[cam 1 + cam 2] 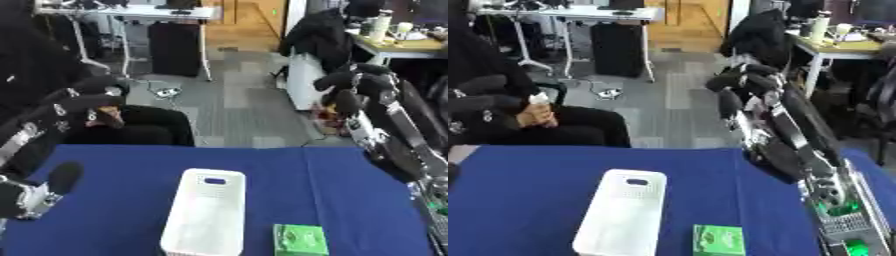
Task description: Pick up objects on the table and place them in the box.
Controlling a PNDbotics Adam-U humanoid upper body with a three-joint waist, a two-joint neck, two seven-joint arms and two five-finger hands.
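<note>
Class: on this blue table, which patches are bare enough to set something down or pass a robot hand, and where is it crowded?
Bare: the blue cloth between the far edge and the white box; the stretch left of the box; the right side beyond the green packet. Crowded: the narrow strip between box and packet near the front edge.

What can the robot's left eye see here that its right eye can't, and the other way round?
Only the left eye view shows the left hand, raised at the picture's left side with its fingers spread open, holding nothing. Only the right eye view shows green lights low on the right arm. Both show the blue table, the white box lying on it, a green packet just right of the box's near end, and the right hand, raised above the table's far edge with its fingers curled.
</note>
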